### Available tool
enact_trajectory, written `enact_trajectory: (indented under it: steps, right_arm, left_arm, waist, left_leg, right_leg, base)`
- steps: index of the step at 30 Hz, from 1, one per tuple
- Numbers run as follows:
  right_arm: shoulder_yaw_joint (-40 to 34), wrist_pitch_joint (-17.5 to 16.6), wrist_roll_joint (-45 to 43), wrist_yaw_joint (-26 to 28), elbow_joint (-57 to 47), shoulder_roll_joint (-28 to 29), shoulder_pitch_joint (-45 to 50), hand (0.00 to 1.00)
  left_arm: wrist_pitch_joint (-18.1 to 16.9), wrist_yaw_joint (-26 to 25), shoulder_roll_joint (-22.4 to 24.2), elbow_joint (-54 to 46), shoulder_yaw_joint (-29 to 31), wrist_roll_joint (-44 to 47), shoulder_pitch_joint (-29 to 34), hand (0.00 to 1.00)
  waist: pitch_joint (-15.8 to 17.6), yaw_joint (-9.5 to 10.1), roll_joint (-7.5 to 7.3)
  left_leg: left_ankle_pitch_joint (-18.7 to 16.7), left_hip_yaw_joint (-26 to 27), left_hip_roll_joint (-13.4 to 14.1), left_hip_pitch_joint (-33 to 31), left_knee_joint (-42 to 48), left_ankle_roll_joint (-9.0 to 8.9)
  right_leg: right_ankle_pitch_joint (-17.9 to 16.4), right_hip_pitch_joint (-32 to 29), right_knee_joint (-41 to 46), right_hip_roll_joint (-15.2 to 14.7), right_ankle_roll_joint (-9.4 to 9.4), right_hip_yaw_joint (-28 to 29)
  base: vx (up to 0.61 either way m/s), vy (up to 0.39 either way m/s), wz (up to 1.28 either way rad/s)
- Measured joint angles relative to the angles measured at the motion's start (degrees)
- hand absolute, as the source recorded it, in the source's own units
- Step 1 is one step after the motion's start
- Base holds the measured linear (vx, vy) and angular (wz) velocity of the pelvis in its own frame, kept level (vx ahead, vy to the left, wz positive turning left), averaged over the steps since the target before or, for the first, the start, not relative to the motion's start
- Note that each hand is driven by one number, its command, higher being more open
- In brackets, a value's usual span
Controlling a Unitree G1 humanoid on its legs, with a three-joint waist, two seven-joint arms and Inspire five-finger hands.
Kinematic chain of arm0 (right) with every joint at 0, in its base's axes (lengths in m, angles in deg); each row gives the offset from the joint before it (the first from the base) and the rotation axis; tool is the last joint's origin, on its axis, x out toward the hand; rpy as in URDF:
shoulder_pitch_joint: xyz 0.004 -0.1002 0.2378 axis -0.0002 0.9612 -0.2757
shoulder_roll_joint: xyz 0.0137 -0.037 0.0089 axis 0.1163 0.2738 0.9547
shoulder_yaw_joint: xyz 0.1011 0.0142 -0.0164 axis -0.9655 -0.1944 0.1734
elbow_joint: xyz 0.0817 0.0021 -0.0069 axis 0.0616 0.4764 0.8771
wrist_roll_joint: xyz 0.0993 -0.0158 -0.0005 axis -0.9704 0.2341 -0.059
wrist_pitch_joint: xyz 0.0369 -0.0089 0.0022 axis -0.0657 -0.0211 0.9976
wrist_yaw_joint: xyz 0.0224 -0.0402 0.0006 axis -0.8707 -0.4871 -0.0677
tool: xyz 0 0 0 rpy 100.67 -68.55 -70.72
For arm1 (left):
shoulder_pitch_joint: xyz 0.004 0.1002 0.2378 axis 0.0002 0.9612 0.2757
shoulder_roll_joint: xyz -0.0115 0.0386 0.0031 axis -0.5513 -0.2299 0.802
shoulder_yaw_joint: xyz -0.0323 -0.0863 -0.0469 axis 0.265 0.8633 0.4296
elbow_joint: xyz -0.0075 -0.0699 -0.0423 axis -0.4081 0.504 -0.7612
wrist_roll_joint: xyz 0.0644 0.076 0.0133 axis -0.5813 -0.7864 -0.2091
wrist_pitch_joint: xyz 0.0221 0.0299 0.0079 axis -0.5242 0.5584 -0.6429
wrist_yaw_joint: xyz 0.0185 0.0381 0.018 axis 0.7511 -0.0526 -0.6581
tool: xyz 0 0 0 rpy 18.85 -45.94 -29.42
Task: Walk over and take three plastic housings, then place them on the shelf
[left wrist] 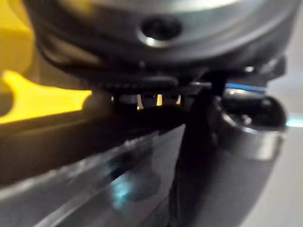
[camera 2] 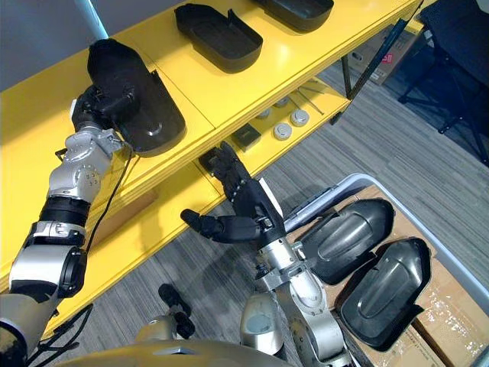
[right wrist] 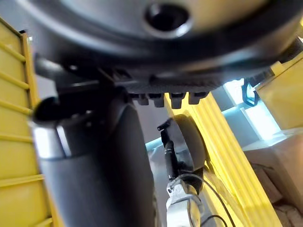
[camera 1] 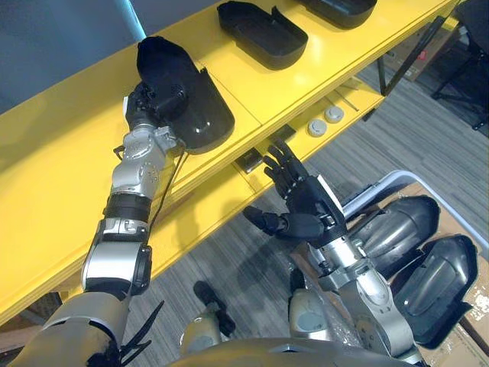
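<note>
Trouble most likely at the shelf lip. Nearest, right hand (camera 1: pixel 306 202) palm-inward in mid-air below the shelf front, fingers spread, thumb out, holding nothing; well apart from the load, so no catch on offer.

Further up, left hand (camera 1: pixel 149 99) on the left long side of a glossy black rounded plastic housing (camera 1: pixel 191 103), on or just above the top board of the bright yellow metal shelf (camera 1: pixel 61 153); contact impossible to tell. Near end close to the front edge.

Judged risk: if let go here, tipping forward off the lip and dropping towards the lower yellow board (camera 1: pixel 206 202) or the floor. Cause: shell close to the edge, plus a smooth curved surface prone to sliding. Safer pushed further in before release. Second risk: fingers snagging the rim on withdrawal and dragging the shell back out.

Round about:
- At lower right, two more dark glossy housings (camera 1: pixel 397 225) side by side in a grey-rimmed crate (camera 1: pixel 382 182).
- On the lower board, four small pale round discs (camera 1: pixel 325 121) and two flat dark square pieces (camera 1: pixel 250 160).
- Farther along the top board, a black open-topped housing shell (camera 1: pixel 263 32), then another black shell (camera 1: pixel 340 9) beyond.

Way inward over bare yellow board, neighbour well apart; no obstruction judged.
</note>
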Motion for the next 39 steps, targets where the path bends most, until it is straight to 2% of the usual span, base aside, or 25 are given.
enact_trajectory:
  steps: [4,8,12,18,20,23,30,35,39]
  right_arm:
    - [1.67,0.00,-0.05,-0.46,-0.24,-0.30,0.45,1.00]
    - [2.94,0.00,-0.08,-0.88,-1.04,-0.24,1.44,1.00]
    - [5.28,0.02,-0.13,-2.08,-1.09,-0.18,2.55,1.00]
    - [7.17,0.02,-0.61,-2.14,-1.09,0.02,3.32,1.00]
    - [7.67,0.02,-0.54,-2.15,-1.09,0.07,4.51,1.00]
    - [9.11,0.06,-0.61,-2.08,-1.10,0.21,4.52,1.00]
    - [14.70,2.86,-1.71,-1.66,-1.89,1.56,4.10,1.00]
    - [16.33,3.49,-1.58,-1.63,-2.02,1.42,4.14,1.00]
    - [16.32,3.49,-1.17,-1.74,-2.10,1.02,4.13,1.00]
  left_arm:
    - [0.57,-3.24,0.00,-0.02,0.00,-0.10,-1.33,1.00]
    - [4.45,-5.74,-0.01,0.11,1.27,-0.91,-3.13,1.00]
    - [6.23,-6.97,-0.14,1.21,1.96,-6.97,-3.50,1.00]
    - [13.64,-8.77,-4.59,1.91,2.11,-20.60,-4.02,1.00]
    - [16.69,-8.51,-5.57,1.96,2.98,-20.89,-4.25,1.00]
    - [19.43,-8.32,-5.94,2.73,4.12,-22.23,-4.24,1.00]
    - [21.96,-7.04,-5.94,4.29,4.16,-29.15,-4.81,1.00]
    - [25.05,-3.10,-5.66,4.65,3.91,-31.41,-5.01,1.00]
    - [24.45,-3.56,-5.50,4.64,2.80,-31.26,-5.01,1.00]
  waist:
    - [0.65,-0.05,0.02]
    - [0.66,-0.12,0.03]
    - [0.67,-0.26,0.06]
    - [0.65,-0.67,0.10]
    - [0.62,-0.59,0.13]
    - [0.59,-0.60,0.17]
    - [0.36,-0.85,0.52]
    - [-0.47,-1.08,1.75]
    - [-1.13,-1.11,2.44]
  left_leg:
    - [-0.02,0.02,0.01,-0.02,-0.10,0.04]
    - [-0.02,0.02,0.08,0.09,-0.11,0.06]
    - [-0.16,0.01,0.37,1.19,-0.12,0.05]
    - [-0.43,0.62,0.36,2.27,-0.12,-0.17]
    - [-0.49,0.62,0.14,3.04,-0.11,-0.08]
    - [-0.62,0.64,-0.10,3.71,-0.11,0.01]
    - [-0.63,1.98,-0.19,4.30,-0.10,0.05]
    - [-0.63,2.20,-0.23,4.45,-0.10,0.10]
    - [-0.61,2.21,-0.22,4.43,-0.10,0.12]
  right_leg:
    - [0.04,0.00,-0.01,-0.04,0.06,-0.04]
    - [0.05,0.13,-0.01,-0.05,0.08,-0.09]
    - [0.04,1.32,-0.10,-0.06,0.08,-0.16]
    - [0.02,2.51,-0.22,-0.30,0.07,-0.55]
    - [0.02,3.51,-0.22,-0.50,0.07,-0.61]
    - [0.02,3.99,-0.22,-0.75,0.07,-0.58]
    - [0.03,4.24,-0.25,-0.95,0.09,-0.02]
    - [0.06,4.21,-0.25,-0.98,0.14,0.17]
    - [0.07,4.19,-0.25,-0.97,0.15,0.16]
  base:
    - [0.00,0.000,0.00]
    - [0.00,0.000,0.00]
    - [0.00,0.000,0.00]
    - [0.00,0.003,0.03]
    - [0.02,0.017,0.06]
    - [0.00,0.000,0.00]
    - [0.00,0.004,-0.03]
    - [0.00,0.003,-0.02]
    - [0.00,0.000,0.00]
